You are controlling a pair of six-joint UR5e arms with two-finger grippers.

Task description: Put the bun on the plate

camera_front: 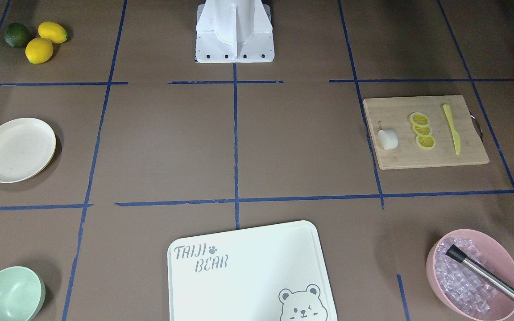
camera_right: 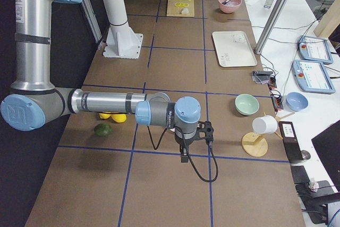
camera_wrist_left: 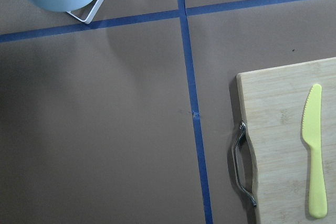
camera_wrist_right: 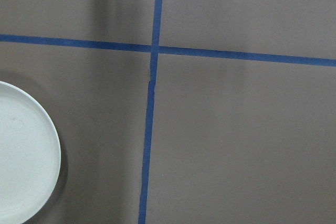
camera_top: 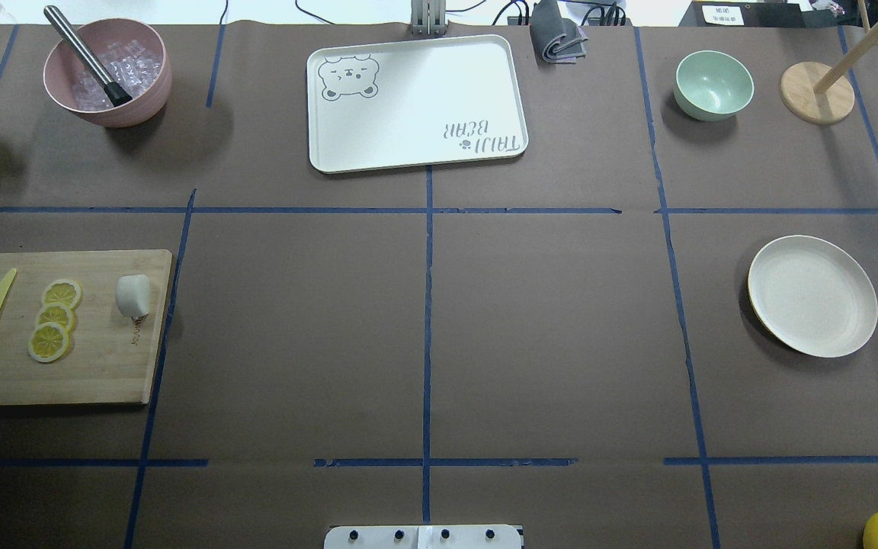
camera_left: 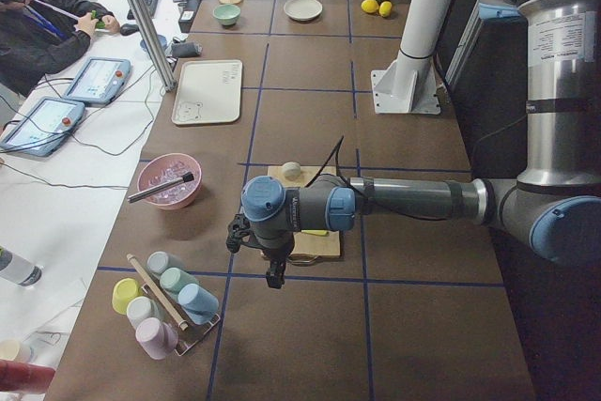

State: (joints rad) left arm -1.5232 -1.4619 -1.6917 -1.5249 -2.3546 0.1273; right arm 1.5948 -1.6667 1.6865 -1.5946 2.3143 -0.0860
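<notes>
Two side views alone show left end effector (camera_left: 274, 274), right end effector (camera_right: 183, 156); cannot tell opening.

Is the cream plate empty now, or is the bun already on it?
Empty. The plate shows only its bare surface; the bun lies on the wooden cutting board, beside the lemon slices.

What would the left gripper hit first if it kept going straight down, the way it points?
Probably the bare brown table by a blue tape line, just off the handle end of the wooden cutting board. The left gripper points down; nothing shows between.
</notes>
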